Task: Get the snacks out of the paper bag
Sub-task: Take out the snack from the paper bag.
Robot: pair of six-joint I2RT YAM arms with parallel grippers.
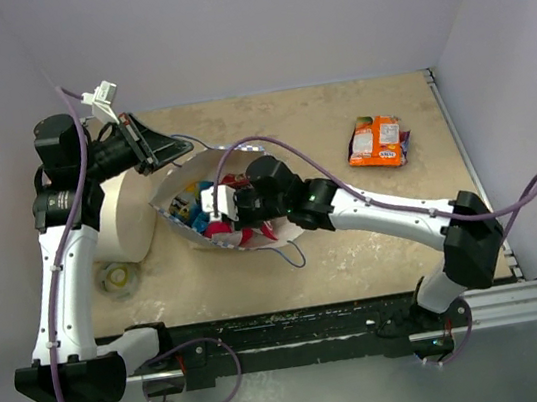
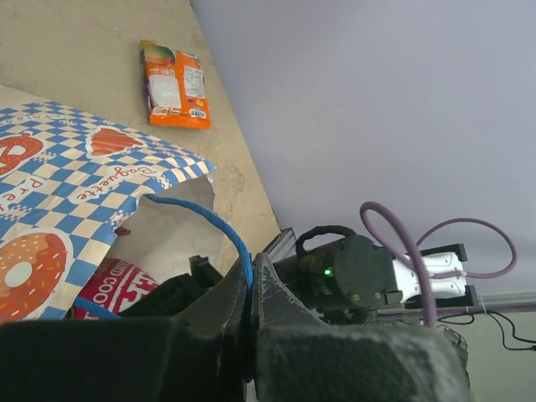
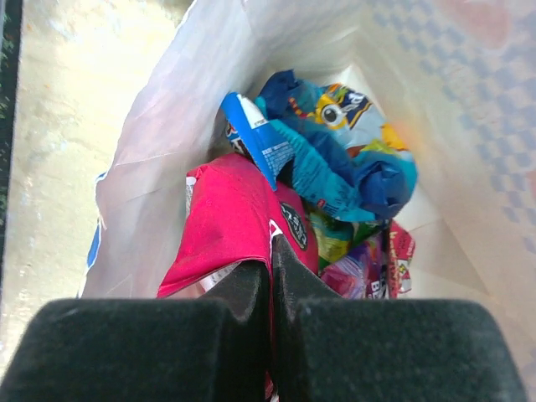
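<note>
The paper bag (image 1: 174, 190) stands upright at mid-table with its mouth open upward; its blue-checkered outside shows in the left wrist view (image 2: 75, 167). My left gripper (image 1: 154, 149) is shut on the bag's blue cord handle (image 2: 222, 228), which is pinched between the jaws (image 2: 249, 289). My right gripper (image 1: 224, 212) reaches into the bag mouth and is shut (image 3: 270, 260) on the edge of a magenta snack packet (image 3: 230, 218). Behind it lie a blue packet (image 3: 335, 159), a green one (image 3: 331, 239) and a purple one (image 3: 362, 272). An orange packet (image 1: 377, 140) lies outside on the table.
A large white cylinder (image 1: 125, 217) stands just left of the bag, with a small tape roll (image 1: 118, 278) in front of it. Walls close in the table at the back and right. The orange packet also shows in the left wrist view (image 2: 174, 86).
</note>
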